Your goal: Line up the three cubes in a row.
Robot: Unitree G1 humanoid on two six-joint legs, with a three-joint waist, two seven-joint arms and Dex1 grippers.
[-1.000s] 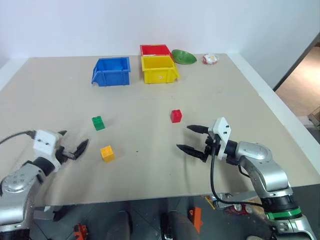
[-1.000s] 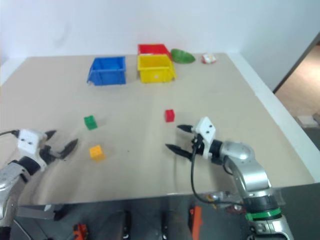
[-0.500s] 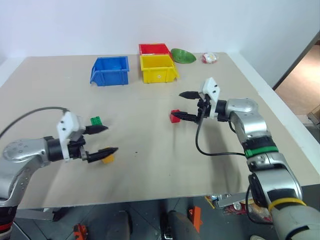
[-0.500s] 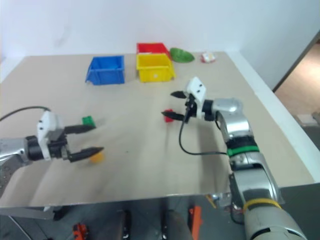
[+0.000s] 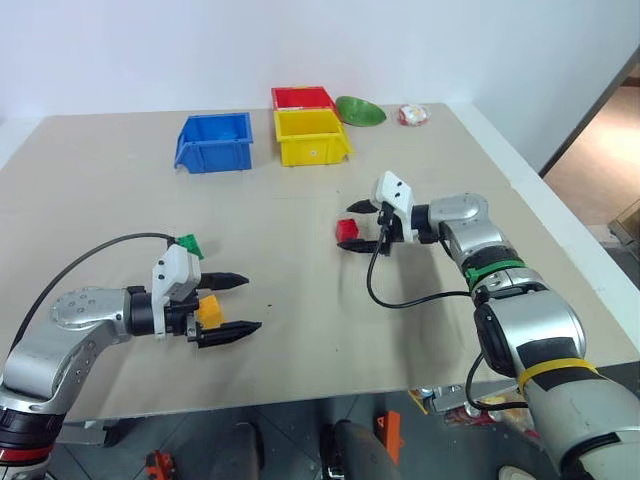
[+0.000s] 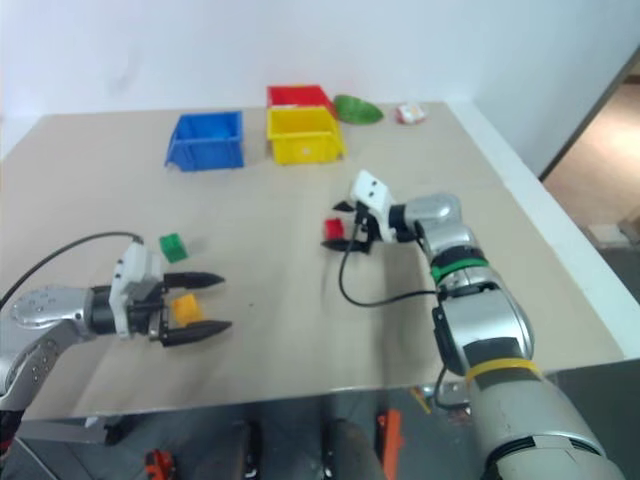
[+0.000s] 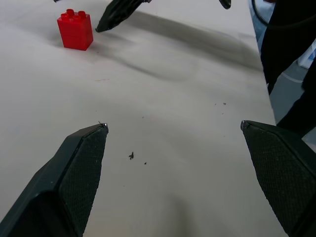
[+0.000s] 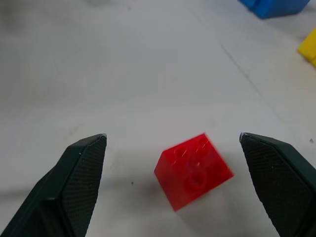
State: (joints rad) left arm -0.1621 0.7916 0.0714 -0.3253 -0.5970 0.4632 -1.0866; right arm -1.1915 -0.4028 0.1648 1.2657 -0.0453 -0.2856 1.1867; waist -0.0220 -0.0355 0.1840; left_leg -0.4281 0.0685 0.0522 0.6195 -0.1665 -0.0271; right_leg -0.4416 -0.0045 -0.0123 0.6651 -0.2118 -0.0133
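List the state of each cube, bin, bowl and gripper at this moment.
red cube: on the table, between the right gripper's open fingers, not gripped.
yellow cube: on the table, behind the left gripper's fingers, untouched.
green cube: on the table, apart.
left gripper: open.
right gripper: open.
blue bin, yellow bin, red bin: upright.
green bowl: tilted.

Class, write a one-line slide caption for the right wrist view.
Open right gripper frames the red cube on the table, not yet touching it.
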